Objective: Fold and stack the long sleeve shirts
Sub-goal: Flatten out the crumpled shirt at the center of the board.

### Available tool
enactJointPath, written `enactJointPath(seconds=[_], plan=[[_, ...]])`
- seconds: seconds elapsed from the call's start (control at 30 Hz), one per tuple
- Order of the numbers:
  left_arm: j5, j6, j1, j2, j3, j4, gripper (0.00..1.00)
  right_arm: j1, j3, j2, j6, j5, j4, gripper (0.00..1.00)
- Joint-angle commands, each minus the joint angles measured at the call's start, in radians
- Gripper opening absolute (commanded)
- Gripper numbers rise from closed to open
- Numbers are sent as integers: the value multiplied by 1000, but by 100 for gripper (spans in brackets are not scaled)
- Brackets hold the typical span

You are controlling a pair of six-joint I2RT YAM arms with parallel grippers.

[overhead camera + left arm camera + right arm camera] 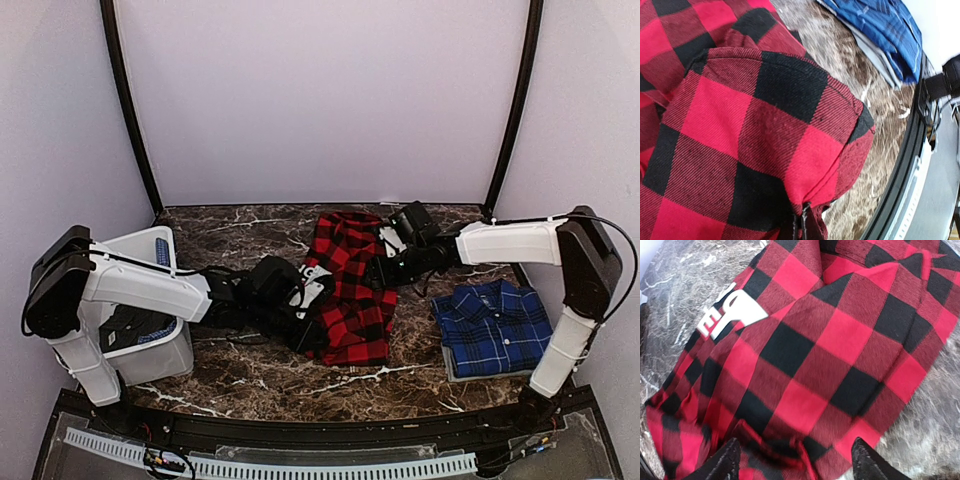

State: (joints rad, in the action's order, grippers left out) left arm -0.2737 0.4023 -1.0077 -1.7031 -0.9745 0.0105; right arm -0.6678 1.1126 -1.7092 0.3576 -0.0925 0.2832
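Fingers of the left gripper (300, 310) are pressed together, seemingly pinching the red-and-black shirt (352, 285) at its left edge. The shirt's long axis runs far-to-near mid-worktop, with the right gripper (796, 454) spread over its far-right side.

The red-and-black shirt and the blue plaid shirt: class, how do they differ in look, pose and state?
The red-and-black shirt has large checks; the blue plaid shirt has finer plaid with thin white lines. The red-and-black shirt lies rumpled mid-table, the blue plaid shirt folded flat at the right. The left tool pinches the red-and-black shirt; no tool touches the blue plaid shirt. Both are checked shirts.
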Motion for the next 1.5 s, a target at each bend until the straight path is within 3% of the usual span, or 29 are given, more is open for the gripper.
enactJointPath(seconds=[0.0,0.4,0.67,0.97,1.27,1.33,1.47], plan=[[-69,-50,-19,37,20,-48,0,-1,96,-113,23,39,8,70],[-180,-146,-65,-11,-10,-216,0,12,243,-360,28,88,28,68],[-126,-159,-76,-35,-36,-278,0,93,409,-503,11,62,66,66],[-101,-139,-77,-62,-57,-281,16,154,670,-664,-40,50,134,66],[-35,-99,-69,19,-77,-291,20,163,780,-698,-77,43,188,68],[22,-77,-63,33,-116,-308,24,163,796,-693,-83,44,208,68],[272,-21,-41,4,-294,-402,37,164,760,-632,-89,45,200,69]])
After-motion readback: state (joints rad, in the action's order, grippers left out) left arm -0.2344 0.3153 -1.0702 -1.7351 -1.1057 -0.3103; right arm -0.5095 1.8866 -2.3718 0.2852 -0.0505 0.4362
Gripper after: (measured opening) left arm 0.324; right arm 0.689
